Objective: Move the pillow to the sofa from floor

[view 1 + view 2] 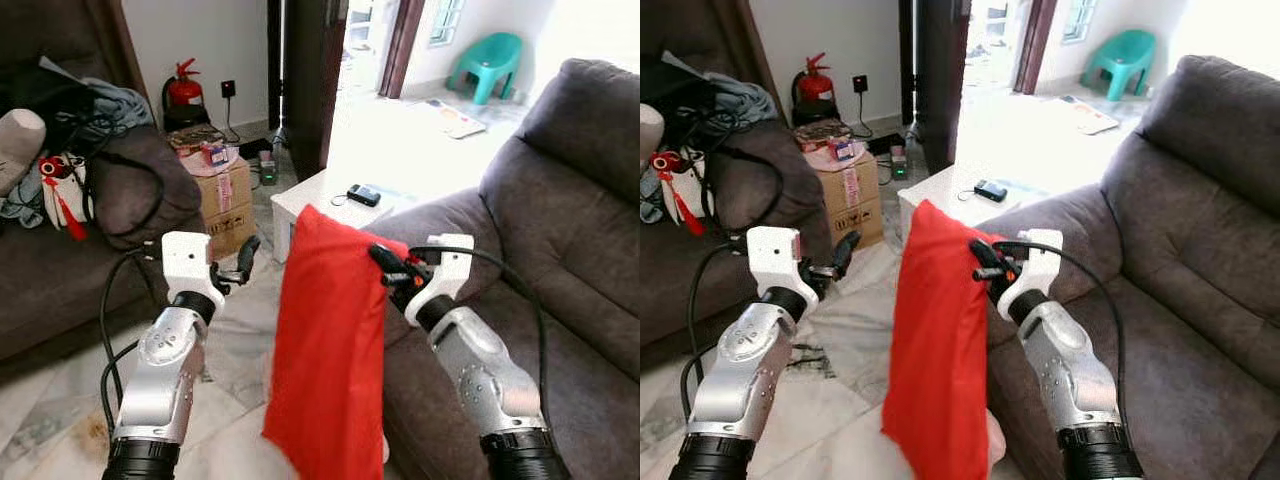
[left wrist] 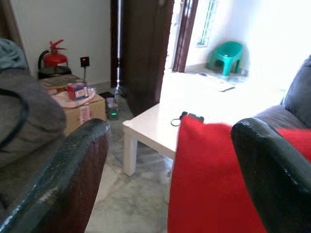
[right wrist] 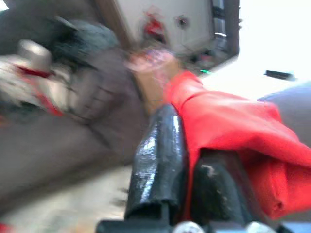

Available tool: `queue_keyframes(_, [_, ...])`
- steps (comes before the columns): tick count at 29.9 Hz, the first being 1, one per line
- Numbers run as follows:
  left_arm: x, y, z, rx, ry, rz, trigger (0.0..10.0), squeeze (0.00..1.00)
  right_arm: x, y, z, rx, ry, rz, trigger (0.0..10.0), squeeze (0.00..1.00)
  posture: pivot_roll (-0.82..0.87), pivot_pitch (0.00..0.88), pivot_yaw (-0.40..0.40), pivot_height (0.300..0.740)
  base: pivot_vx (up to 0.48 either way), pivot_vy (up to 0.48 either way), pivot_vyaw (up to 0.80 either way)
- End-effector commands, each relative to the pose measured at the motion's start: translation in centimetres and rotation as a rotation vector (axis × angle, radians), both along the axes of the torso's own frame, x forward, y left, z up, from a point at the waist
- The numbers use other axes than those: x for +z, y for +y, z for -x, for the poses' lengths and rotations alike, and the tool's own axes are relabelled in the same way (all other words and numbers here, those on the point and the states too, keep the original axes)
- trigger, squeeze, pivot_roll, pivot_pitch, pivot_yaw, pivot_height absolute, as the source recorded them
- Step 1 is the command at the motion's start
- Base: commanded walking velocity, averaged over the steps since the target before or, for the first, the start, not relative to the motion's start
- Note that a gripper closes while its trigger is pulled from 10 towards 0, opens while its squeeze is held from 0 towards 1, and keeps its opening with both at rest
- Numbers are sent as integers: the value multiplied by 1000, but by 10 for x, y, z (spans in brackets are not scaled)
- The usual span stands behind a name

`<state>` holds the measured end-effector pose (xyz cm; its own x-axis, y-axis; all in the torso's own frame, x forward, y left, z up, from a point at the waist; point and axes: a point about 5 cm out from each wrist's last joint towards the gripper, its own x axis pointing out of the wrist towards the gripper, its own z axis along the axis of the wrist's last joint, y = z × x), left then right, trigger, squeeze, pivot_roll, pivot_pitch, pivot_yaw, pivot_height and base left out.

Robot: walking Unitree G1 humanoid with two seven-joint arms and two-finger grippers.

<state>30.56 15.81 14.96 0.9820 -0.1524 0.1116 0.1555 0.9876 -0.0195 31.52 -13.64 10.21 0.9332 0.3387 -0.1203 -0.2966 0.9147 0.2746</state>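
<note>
We see our right gripper (image 1: 385,262) clamped on the red pillow (image 1: 325,360), which hangs above the floor (image 1: 235,360) beside the sofa (image 1: 560,250). Our left gripper (image 1: 240,262) hovers apart, holding nothing.

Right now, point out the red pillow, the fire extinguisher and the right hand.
red pillow (image 1: 325,350), left eye view, middle of its cover.
fire extinguisher (image 1: 184,92), left eye view, red body.
right hand (image 1: 385,262), left eye view, between fingertips pinching the pillow.

pillow (image 1: 328,350) left of sofa (image 1: 560,260)
</note>
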Motion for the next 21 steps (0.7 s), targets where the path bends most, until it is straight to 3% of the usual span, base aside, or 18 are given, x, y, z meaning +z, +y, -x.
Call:
queue_keyframes(1, [-1, 0, 0, -2, 5, -12, 10000, 0, -6, -9, -5, -90, -30, 108, 10000, 0, 150, 0, -96, 740, 0, 0, 0])
queue_keyframes(5, [-1, 4, 1, 5, 7, -16, 10000, 0, -27, -11, -2, -142, 28, 170, 10000, 0, 156, 0, -97, 740, 0, 0, 0])
queue_keyframes(10, [-1, 4, 0, 9, 4, -17, 10000, 0, -55, -8, 7, -141, 121, 167, 10000, 0, 162, 0, -98, 740, 0, 0, 0])
queue_keyframes(13, [-2, 1, 1, 0, 7, -10, 10000, 0, -75, 1, 17, -77, 188, 105, 10000, 0, 156, 0, -98, 740, 0, 0, 0])
queue_keyframes(21, [-3, -2, 1, -12, 10, -3, 10000, 0, -99, 9, 32, 44, 246, 104, 10000, 0, 153, 0, -100, 740, 0, 0, 0])
